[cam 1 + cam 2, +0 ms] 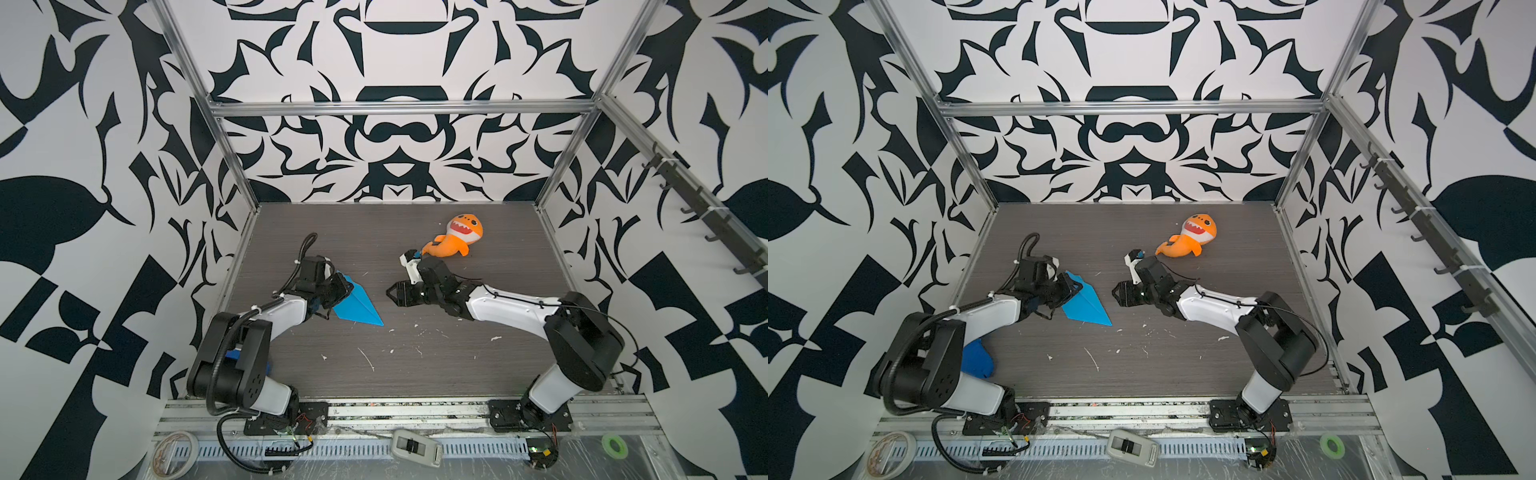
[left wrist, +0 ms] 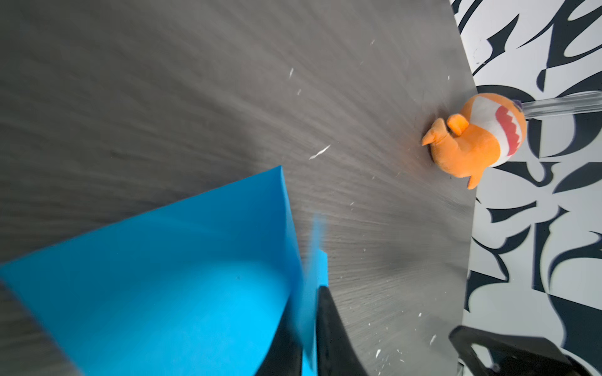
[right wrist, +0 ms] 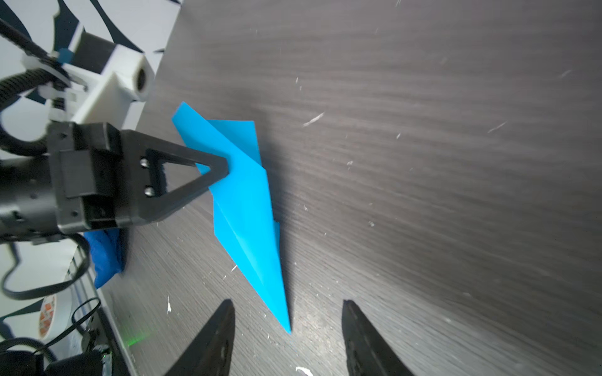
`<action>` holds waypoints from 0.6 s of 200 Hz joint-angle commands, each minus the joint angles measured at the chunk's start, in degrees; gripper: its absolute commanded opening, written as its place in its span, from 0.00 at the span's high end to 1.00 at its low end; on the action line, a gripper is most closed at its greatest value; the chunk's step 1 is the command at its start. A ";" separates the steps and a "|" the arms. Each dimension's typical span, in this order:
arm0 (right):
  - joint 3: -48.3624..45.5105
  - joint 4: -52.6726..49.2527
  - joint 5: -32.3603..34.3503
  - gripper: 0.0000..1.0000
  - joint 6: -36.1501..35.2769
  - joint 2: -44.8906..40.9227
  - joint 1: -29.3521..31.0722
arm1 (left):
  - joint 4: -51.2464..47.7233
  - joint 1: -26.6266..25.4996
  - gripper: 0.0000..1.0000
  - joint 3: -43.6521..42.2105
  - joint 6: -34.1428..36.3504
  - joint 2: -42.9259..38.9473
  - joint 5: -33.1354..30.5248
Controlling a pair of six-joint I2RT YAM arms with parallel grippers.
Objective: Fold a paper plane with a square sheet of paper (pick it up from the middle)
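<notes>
Presently on record, largest item first.

Table (image 1: 457, 365): dark wood-grain top, carrying everything listed below.

Paper plane (image 3: 247, 208): bright blue, lying left of the table's middle in both top views, with its nose angled toward the near side. It is already a narrow pointed dart with a centre crease and layered flaps at the tail. No flat square remains, so the folding is judged largely complete.

Shark plush (image 1: 457, 241): orange, toward the back of the table, well apart from the plane. It plays no part in the task.

Left gripper (image 1: 347, 291): jaws pinched narrow on the plane's tail end. The left wrist view shows blue paper between the two black fingers.

Right gripper (image 3: 288, 306): jaws standing apart and holding nothing, near the plane's nose.

Dark blue lump (image 1: 978, 359): beside the left arm's base, half hidden, so its kind cannot be told.

White scraps (image 1: 368, 359): scattered over the near part of the table.

Outstanding, as judged: perhaps a last pressing of the creases or a spreading of the wings, then release. Whether the wings match cannot be told.
</notes>
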 commanded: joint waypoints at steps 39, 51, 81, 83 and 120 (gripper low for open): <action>-1.31 -7.53 16.73 0.44 -2.87 -9.53 -0.72 | -47.58 -6.74 0.87 21.96 14.48 1.23 -31.91; -2.03 -8.17 18.86 0.44 -2.47 -10.82 -0.76 | -53.69 -9.53 0.87 26.17 14.13 3.77 -39.39; -4.38 -8.28 21.49 0.44 -0.93 -13.29 -1.20 | -60.29 -15.42 0.87 34.25 12.89 11.89 -49.57; -4.51 -8.30 21.56 0.44 -0.84 -13.38 -1.28 | -60.56 -15.79 0.87 34.76 12.77 12.45 -50.02; -7.15 -8.66 23.89 0.44 0.61 -15.84 -1.92 | -65.99 -21.60 0.87 45.12 11.45 25.10 -56.44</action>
